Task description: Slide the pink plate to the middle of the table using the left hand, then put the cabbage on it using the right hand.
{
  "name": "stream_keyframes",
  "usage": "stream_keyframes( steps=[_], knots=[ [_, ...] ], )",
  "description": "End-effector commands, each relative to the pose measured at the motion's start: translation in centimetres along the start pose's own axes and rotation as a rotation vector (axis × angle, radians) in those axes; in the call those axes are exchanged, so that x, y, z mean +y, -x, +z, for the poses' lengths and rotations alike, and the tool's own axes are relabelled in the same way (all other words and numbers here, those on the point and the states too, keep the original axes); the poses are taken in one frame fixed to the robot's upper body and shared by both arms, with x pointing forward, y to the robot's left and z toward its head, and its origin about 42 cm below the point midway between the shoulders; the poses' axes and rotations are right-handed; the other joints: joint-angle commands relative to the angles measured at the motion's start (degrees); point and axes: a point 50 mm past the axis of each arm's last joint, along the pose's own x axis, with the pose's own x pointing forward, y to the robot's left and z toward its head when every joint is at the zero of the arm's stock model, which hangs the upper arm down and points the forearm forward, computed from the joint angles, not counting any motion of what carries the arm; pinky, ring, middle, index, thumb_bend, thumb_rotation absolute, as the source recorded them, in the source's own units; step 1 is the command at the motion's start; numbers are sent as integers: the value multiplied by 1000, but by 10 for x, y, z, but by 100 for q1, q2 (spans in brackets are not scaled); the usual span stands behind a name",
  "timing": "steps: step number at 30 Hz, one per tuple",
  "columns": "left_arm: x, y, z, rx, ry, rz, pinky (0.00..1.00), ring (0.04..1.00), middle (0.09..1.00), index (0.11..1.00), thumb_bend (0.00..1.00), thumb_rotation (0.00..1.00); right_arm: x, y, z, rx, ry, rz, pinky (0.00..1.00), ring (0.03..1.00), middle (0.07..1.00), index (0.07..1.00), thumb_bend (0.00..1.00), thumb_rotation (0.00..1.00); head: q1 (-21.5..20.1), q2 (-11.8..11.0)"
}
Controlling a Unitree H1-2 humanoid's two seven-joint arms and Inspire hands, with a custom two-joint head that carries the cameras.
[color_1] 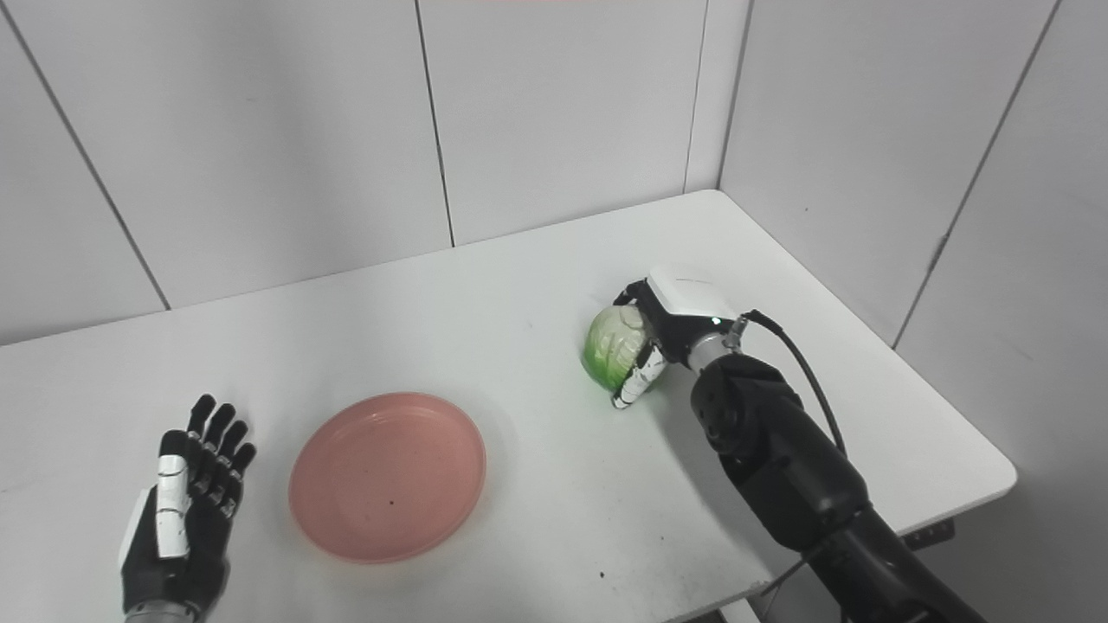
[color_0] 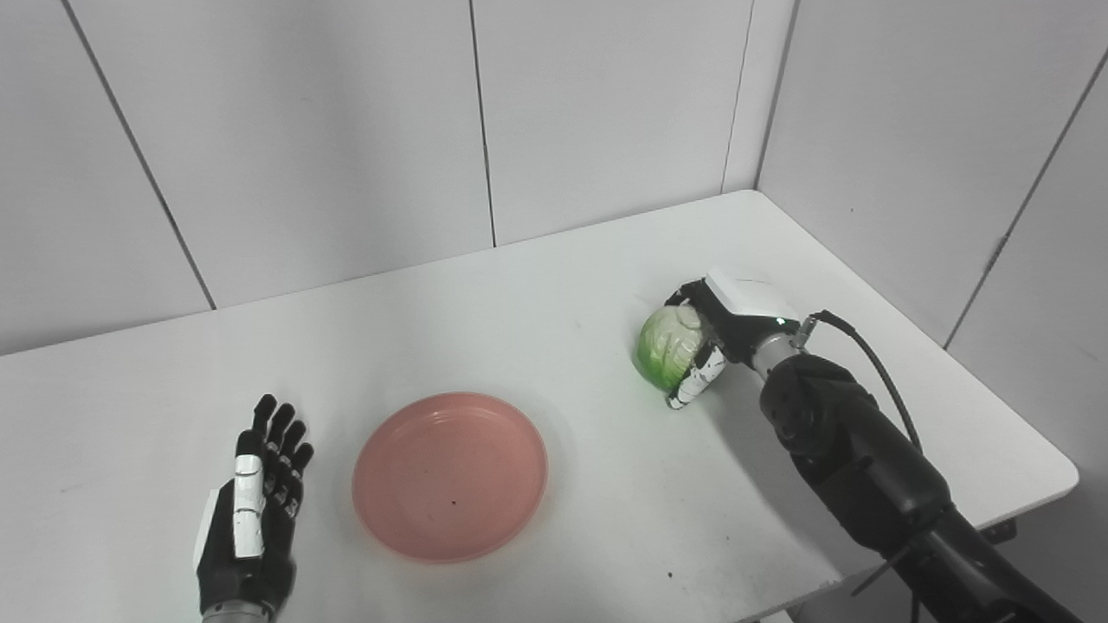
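Observation:
The pink plate (color_0: 450, 476) lies flat and bare near the front of the white table (color_0: 519, 294), a little left of centre. My left hand (color_0: 254, 510) rests open just left of the plate, fingers straight and apart from its rim. Over on the right, the green cabbage (color_0: 666, 346) sits low at the tabletop with my right hand (color_0: 714, 333) shut on it, fingers wrapped round its far side and thumb against its near side. The cabbage is well to the right of the plate.
Grey wall panels close off the back and right sides of the table. The table's right edge (color_0: 995, 381) and front right corner lie close to my right forearm (color_0: 848, 450). A black cable loops off the right wrist.

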Motion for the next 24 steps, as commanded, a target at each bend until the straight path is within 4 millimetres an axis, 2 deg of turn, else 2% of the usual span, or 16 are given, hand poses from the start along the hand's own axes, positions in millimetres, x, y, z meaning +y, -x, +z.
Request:
stream_keyframes(
  steps=[1,3,8,11,14,19,22,24],
  knots=[
    [7,11,-13,60,-2,22,1000,1000,1000,1000,782,933,-21,-4,8,-20,4,-108,196,269,471,481,533,0,5,-3],
    [7,12,-13,62,-5,23,1000,1000,1000,1000,785,936,-23,-2,11,-21,-1,-132,164,236,470,481,533,0,13,-6],
    [7,12,-14,66,-4,20,1000,1000,1000,1000,792,935,-33,2,20,-56,-20,-201,179,260,471,482,533,0,19,-6],
    [5,11,-14,69,-6,27,1000,1000,1000,1000,799,937,-44,8,31,-88,-55,-230,161,241,470,482,533,0,72,-8],
    [3,11,-13,68,-6,15,1000,1000,1000,1000,798,943,-53,14,41,-131,-84,-260,171,265,471,483,532,0,112,-10],
    [-3,10,-14,60,12,28,1000,1000,1000,1000,802,912,-57,22,58,-191,-83,-276,148,239,471,483,532,0,277,16],
    [-9,11,-13,45,-1,22,1000,1000,1000,1000,789,919,-54,26,66,-254,-98,-281,161,256,472,482,532,0,515,56],
    [-13,12,-10,37,-20,29,1000,1000,1000,1000,773,928,-52,28,70,-289,-91,-285,215,321,428,497,528,0,669,81]
  ],
)
